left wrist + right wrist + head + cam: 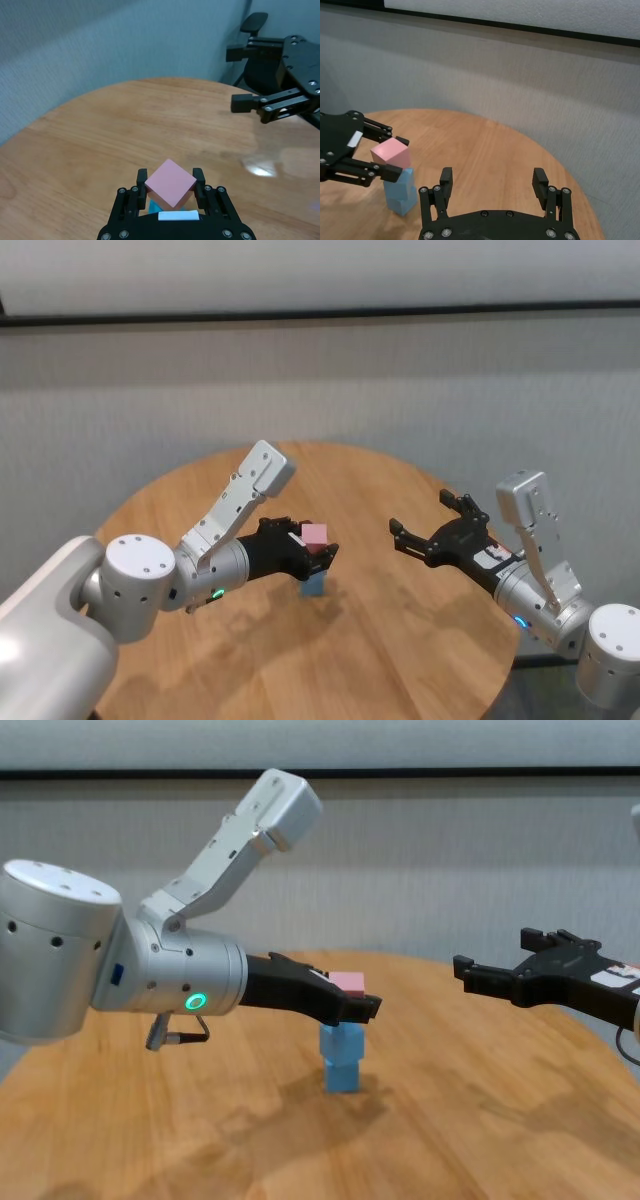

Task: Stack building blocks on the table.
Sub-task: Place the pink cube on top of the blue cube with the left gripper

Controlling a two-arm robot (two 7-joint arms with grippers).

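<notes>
My left gripper (315, 541) is shut on the pink building block (314, 533) and holds it directly over two light blue building blocks (314, 586), which stand stacked near the middle of the table (400, 650). In the chest view the pink block (347, 983) sits at the top of the blue stack (342, 1058); a finger hides the joint, so I cannot tell whether they touch. The left wrist view shows the pink block (170, 182) between the fingers (141, 176), turned corner-on. My right gripper (420, 515) hovers open and empty to the right of the stack.
The round wooden table's far edge (165, 80) meets a grey wall. A dark chair (254, 22) stands beyond the table. Bare wood (480, 1120) lies around the stack on all sides.
</notes>
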